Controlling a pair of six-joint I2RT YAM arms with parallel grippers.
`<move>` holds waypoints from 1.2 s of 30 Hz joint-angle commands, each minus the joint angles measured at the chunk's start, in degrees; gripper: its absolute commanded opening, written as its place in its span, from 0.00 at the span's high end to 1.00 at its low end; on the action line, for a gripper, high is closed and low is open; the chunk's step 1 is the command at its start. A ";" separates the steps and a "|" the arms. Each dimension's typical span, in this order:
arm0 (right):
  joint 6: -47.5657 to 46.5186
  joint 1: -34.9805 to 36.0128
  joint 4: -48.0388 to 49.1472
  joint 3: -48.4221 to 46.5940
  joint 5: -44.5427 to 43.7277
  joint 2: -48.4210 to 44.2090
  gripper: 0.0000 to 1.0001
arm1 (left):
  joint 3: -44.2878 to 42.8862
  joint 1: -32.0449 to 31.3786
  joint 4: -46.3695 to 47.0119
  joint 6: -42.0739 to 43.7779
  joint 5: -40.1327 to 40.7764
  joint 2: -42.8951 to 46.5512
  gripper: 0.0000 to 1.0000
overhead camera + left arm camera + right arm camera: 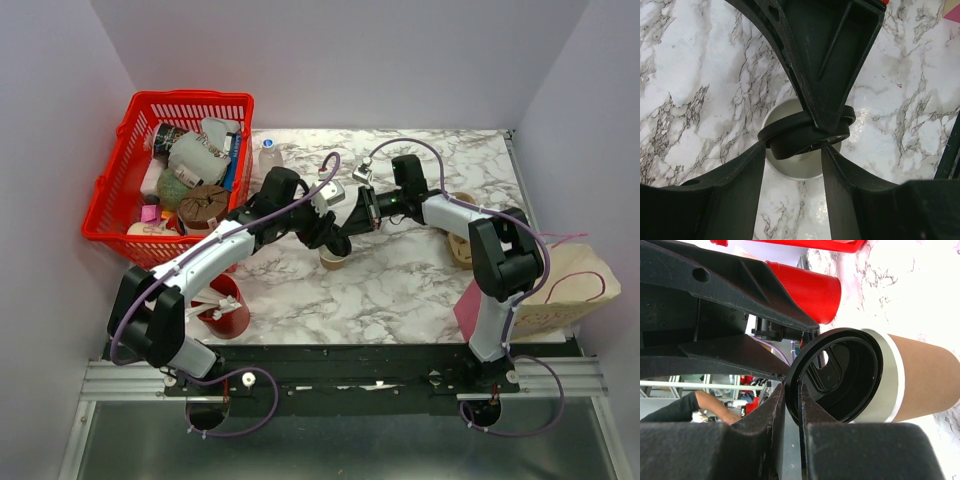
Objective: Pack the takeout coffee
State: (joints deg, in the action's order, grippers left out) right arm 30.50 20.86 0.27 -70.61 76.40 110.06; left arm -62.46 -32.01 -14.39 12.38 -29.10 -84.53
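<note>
Right end effector [792, 395] clamps the black lid [850, 375], tilted over the paper cup [925, 375]. Left end effector [793, 147] straddles it; whether it grips, I cannot tell.

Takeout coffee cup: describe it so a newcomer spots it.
On the marble table, look dead centre. A small kraft paper cup with a pale rim stands there, its black lid tilted in the right fingers. The red cup at the near left edge is bigger.

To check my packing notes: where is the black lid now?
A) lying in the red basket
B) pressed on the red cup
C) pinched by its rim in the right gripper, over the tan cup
C: the right gripper pinches the rim of the black lid, tilted over the tan cup.
</note>
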 commanded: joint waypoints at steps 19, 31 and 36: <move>-1.32 -1.00 -1.66 0.03 -2.48 1.74 0.71 | -0.65 -0.42 3.32 -0.78 -0.25 -1.60 0.44; -3.96 -1.09 -4.67 -0.76 -4.33 1.91 0.63 | -0.12 -0.42 3.32 -1.22 -0.87 -1.60 0.44; -5.10 -1.35 -5.63 -1.02 -4.42 1.65 0.60 | -0.12 -0.42 3.41 -1.13 -1.04 -1.60 0.44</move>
State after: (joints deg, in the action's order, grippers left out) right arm 27.53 20.12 -3.18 -70.57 73.73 110.61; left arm -62.46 -32.01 -12.75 11.11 -29.15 -85.86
